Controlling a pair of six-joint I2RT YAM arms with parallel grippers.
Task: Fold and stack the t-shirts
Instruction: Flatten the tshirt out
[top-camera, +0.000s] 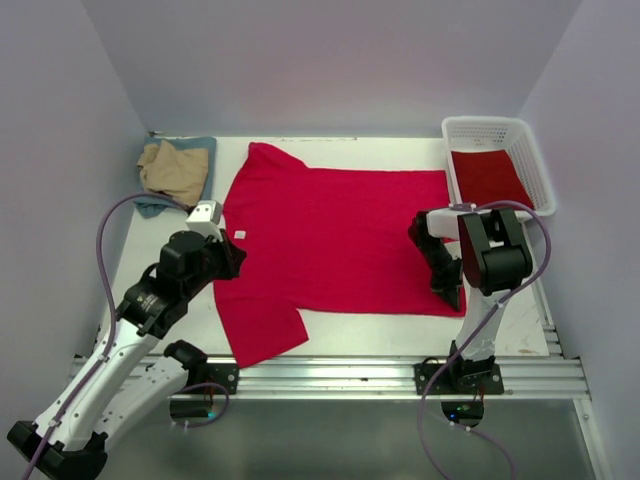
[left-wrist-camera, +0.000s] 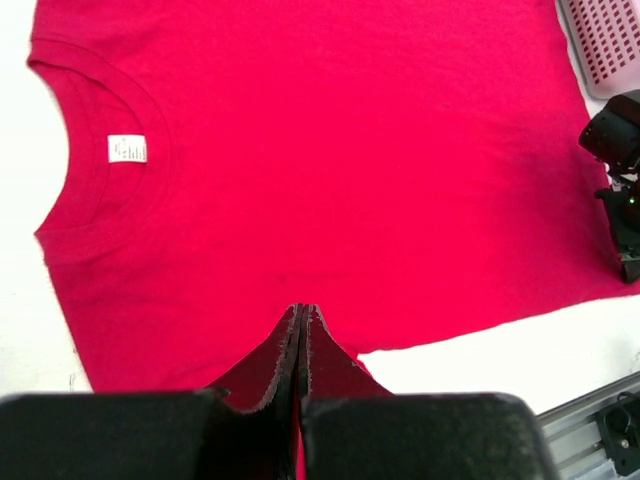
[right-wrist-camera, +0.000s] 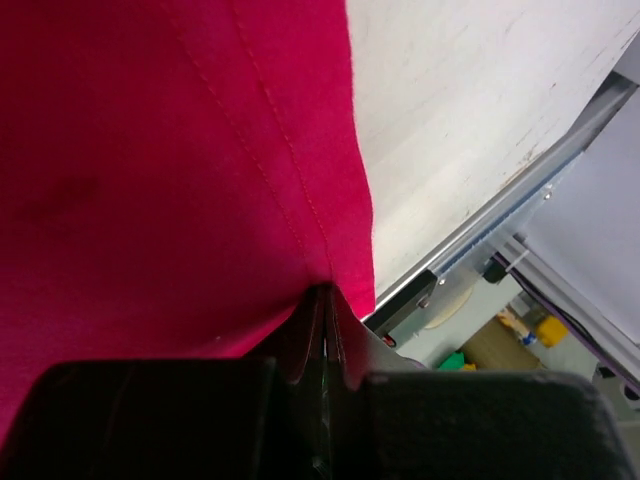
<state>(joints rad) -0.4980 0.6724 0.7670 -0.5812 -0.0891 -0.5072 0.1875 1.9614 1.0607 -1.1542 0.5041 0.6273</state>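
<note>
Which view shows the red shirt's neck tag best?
Left wrist: the neck tag sits large and clear inside the collar of the red t-shirt. Top external shows it only as a tiny white speck. Right wrist shows just hem, no tag.

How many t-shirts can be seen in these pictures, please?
4. A spread red t-shirt lies mid-table; a folded red one is in the white basket; a tan one and a blue-grey one are crumpled at the far left corner. More may be hidden beneath.
</note>
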